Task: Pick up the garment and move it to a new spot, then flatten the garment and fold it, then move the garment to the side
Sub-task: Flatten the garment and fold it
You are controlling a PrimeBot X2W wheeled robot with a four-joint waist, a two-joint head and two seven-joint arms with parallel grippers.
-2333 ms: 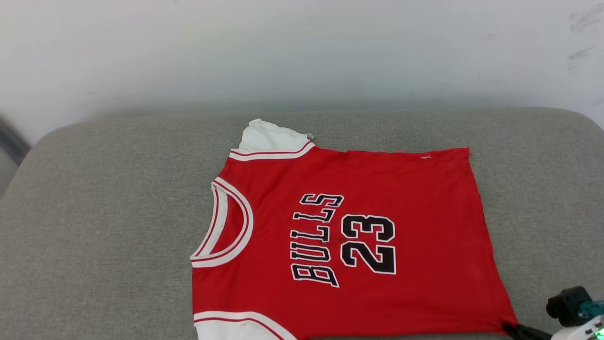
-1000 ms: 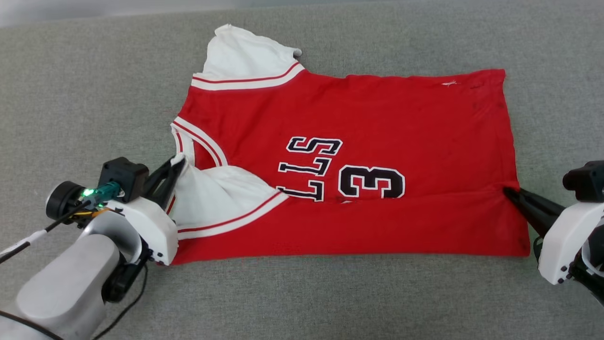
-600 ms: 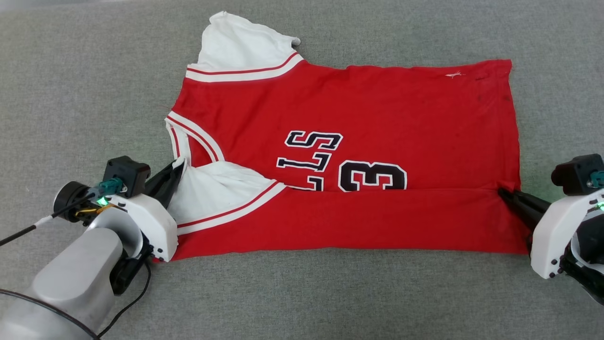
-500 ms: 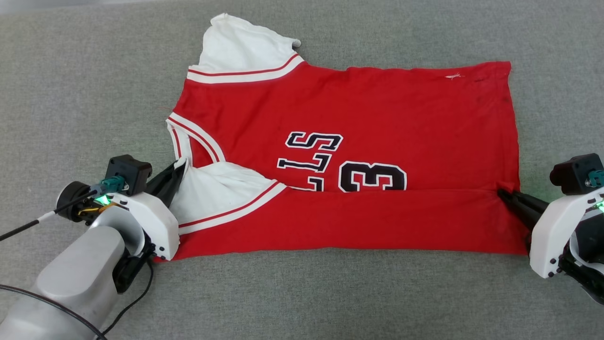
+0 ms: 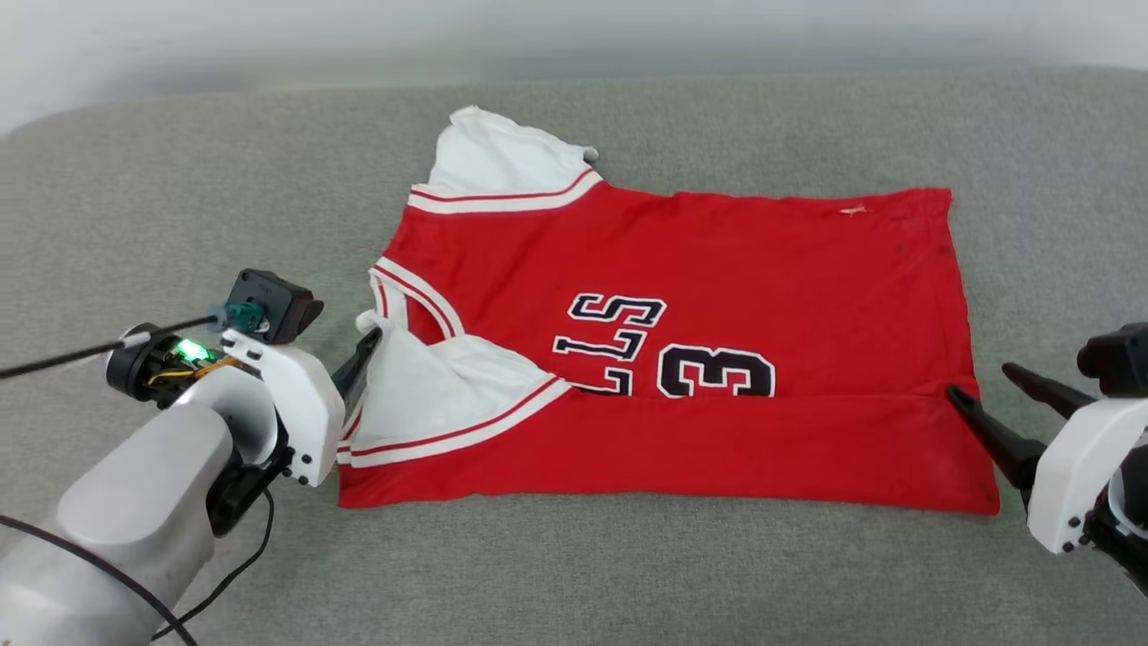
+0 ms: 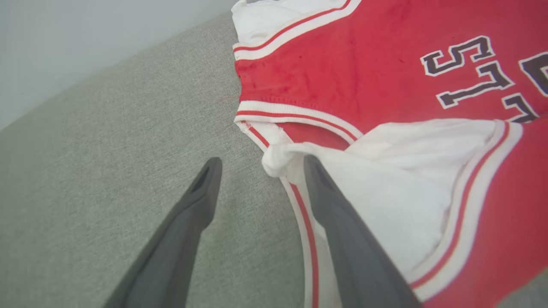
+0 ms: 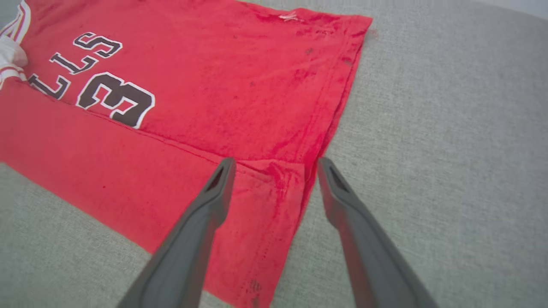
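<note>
One red garment [image 5: 717, 269] lies flat at the middle of a grey cushion [image 5: 179, 224]. In the head view its long axis runs 9 to 3 o'clock, collar toward 9 and hem toward 3. Its 6 o'clock edge is folded up over the front, half covering the black lettering. Of two white sleeves, one [image 5: 502, 157] points to 11 o'clock and one [image 5: 430, 395] lies folded onto the chest. Two arms reach in low from 8 and 4 o'clock. The left gripper [image 6: 261, 162] has its jaws spread, one finger over the folded sleeve and one over the cushion. The right gripper [image 5: 979, 379] has its jaws spread astride the hem's edge, gripping nothing.
</note>
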